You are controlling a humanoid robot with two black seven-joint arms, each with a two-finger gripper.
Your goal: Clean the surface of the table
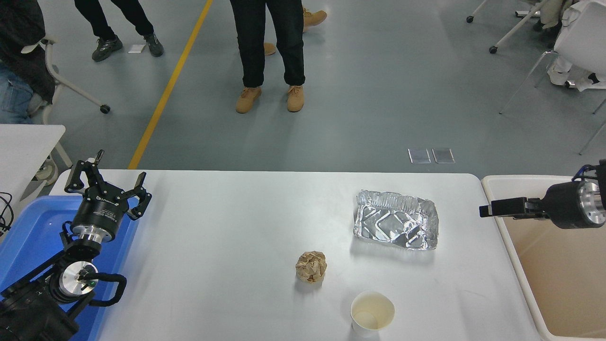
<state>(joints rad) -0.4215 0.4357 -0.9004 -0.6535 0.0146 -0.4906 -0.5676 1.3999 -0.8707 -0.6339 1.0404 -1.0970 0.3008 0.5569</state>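
Rubbish sits toward the bench [227, 227] right half: foil tray [395, 219], paper ball [311, 266], cup [372, 313] at the near edge. Right gripper [492, 208] hovers past the right edge, apparently empty, its fingers' spread unclear; left gripper [105, 182], fingers spread and empty, rests parked over a blue bin [28, 232].

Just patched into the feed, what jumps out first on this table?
Three bits of litter sit on the right half of the white table: a shiny foil tray farthest back, a crumpled brown paper ball nearer the middle, and a paper cup at the near edge. The right pincer hangs over the table's right edge, level with the tray.
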